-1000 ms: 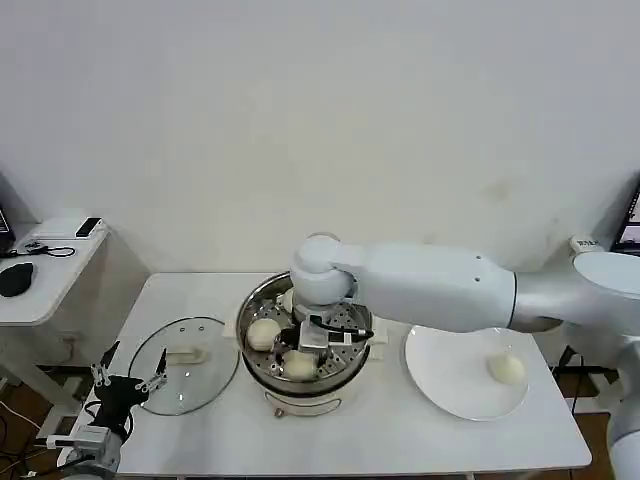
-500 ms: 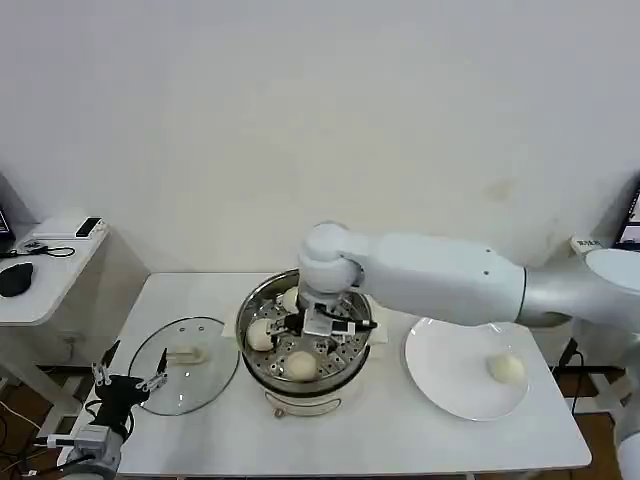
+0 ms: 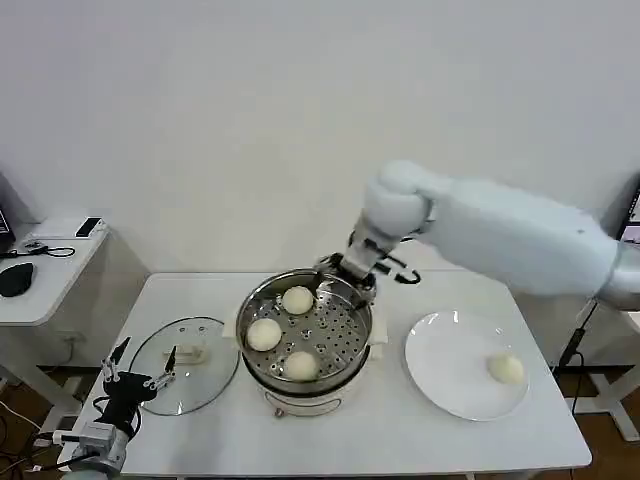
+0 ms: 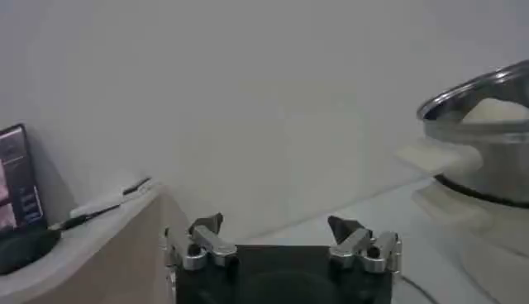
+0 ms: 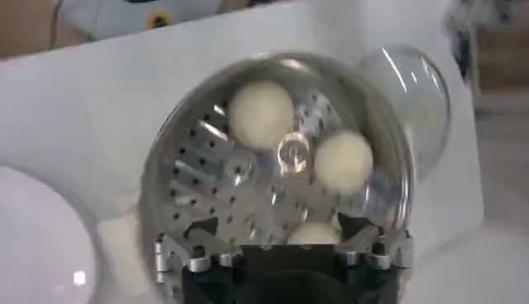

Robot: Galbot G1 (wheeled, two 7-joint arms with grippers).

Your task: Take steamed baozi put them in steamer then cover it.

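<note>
Three steamed baozi (image 3: 283, 334) sit on the perforated tray of the steamer (image 3: 304, 385) at mid-worktop (image 3: 400, 430); a fourth bun (image 3: 506, 369) lies on the white plate (image 3: 440, 380) to its right. The cover (image 3: 196, 385) rests flat left of the pot. The right gripper (image 3: 352, 268) hangs over the pot's far rim, fingers apart and empty. The left gripper (image 3: 140, 379) waits near the worktop's left front corner, beside the cover, fingers apart. A side desk (image 3: 40, 270) stands to the left.
</note>
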